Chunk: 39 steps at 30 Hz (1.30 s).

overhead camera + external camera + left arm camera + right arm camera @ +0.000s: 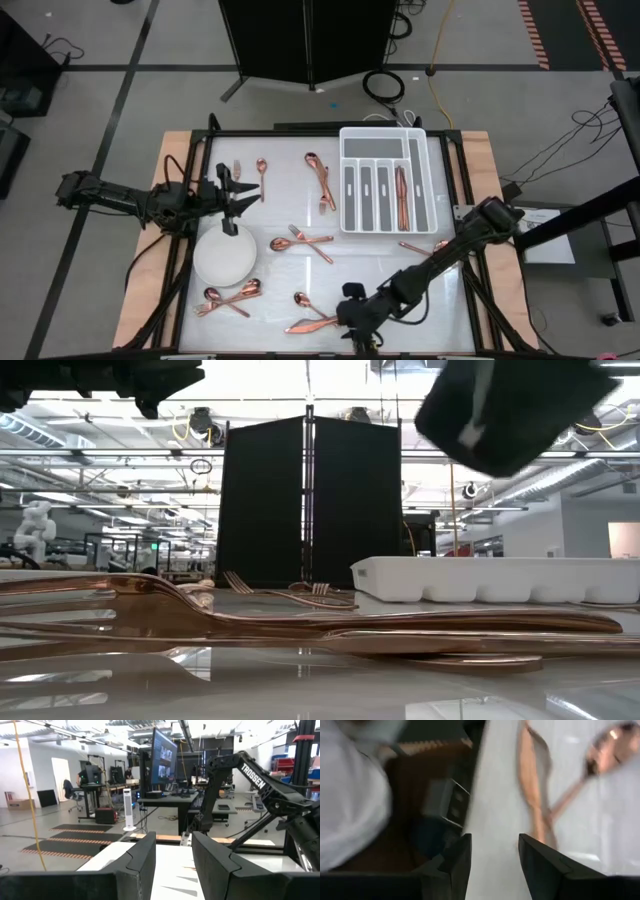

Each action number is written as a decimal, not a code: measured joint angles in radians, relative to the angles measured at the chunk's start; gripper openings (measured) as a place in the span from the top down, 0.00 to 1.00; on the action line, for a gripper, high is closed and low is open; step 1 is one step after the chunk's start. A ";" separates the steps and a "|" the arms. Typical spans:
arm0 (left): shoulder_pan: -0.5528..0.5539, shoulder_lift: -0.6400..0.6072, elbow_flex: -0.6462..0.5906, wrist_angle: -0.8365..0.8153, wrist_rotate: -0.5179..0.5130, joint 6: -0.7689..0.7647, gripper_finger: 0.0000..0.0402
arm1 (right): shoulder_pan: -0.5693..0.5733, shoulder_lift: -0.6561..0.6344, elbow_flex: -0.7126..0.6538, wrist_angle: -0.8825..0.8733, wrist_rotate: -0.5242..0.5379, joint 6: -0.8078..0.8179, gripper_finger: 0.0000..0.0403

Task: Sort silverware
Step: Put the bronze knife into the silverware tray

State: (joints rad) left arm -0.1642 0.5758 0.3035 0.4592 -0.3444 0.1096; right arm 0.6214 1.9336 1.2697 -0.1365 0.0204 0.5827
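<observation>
left gripper (172, 865) fingers parted; far arm (260, 775) reads "trossen".

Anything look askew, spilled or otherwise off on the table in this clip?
Nothing damaged or spilled. The silverware is mostly unsorted: pieces lie scattered and crossed, like the trio below the plate and the cluster mid-table. Only one tray slot holds pieces. Both tools, left and right, are open and empty.

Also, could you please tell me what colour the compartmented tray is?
White, with grey compartment floors; the tray shows best in the high view.
</observation>
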 joint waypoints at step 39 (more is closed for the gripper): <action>0.000 0.000 0.000 0.001 0.000 0.002 0.68 | -0.003 0.062 0.016 -0.131 0.011 0.004 0.62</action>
State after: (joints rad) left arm -0.1638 0.5758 0.3035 0.4603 -0.3447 0.1120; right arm 0.6185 1.9957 1.2854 -0.2672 0.0312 0.5864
